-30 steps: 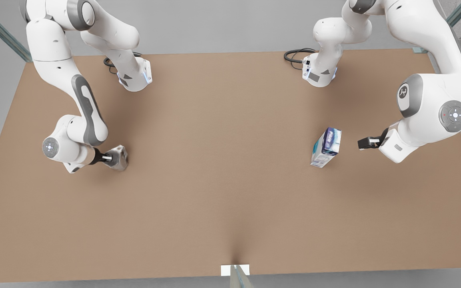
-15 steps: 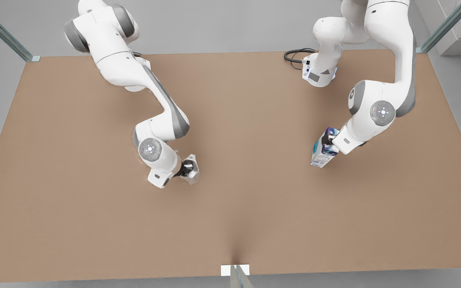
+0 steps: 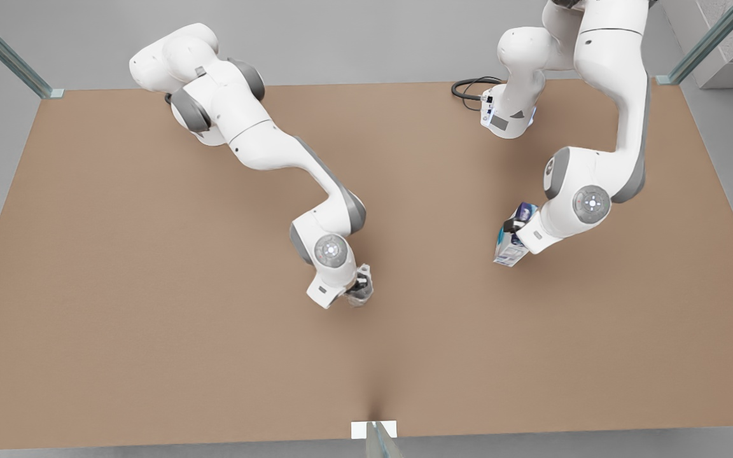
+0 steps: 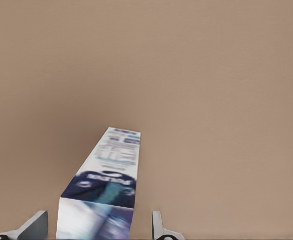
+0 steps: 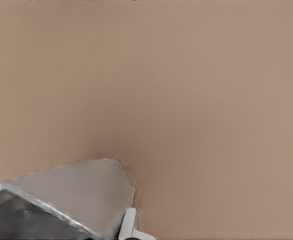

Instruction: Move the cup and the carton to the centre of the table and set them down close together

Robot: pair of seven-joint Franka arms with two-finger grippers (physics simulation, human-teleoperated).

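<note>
Roughly at the middle of the front view sits the cup (image 3: 361, 291), a small silvery-grey faceted thing, low over the surface (image 3: 150, 331) or on it; which of the two cannot be told. The right tool (image 3: 359, 289) is closed on the cup, its white wrist just to the upper left of the cup. In the right wrist view the cup (image 5: 66, 200) is a grey faceted mass at the lower left of the frame, with one white fingertip (image 5: 129, 222) pressed against its edge and bare brown surface (image 5: 211, 100) beyond.

Well apart from it, toward the right of the front view, is the carton (image 3: 511, 245), white with dark blue and teal panels, leaning in the picture with its top toward the upper right. The left tool (image 3: 517, 230) straddles the carton's upper part. In the left wrist view the carton (image 4: 104, 192) runs up from the bottom edge between two pale fingertips (image 4: 157, 227), one each side, with a gap showing at each side, so the left tool (image 4: 96, 230) is spread and not yet clamped.

Black cables (image 3: 468, 89) coil on the surface beside an arm's base at the upper right of the front view.
</note>
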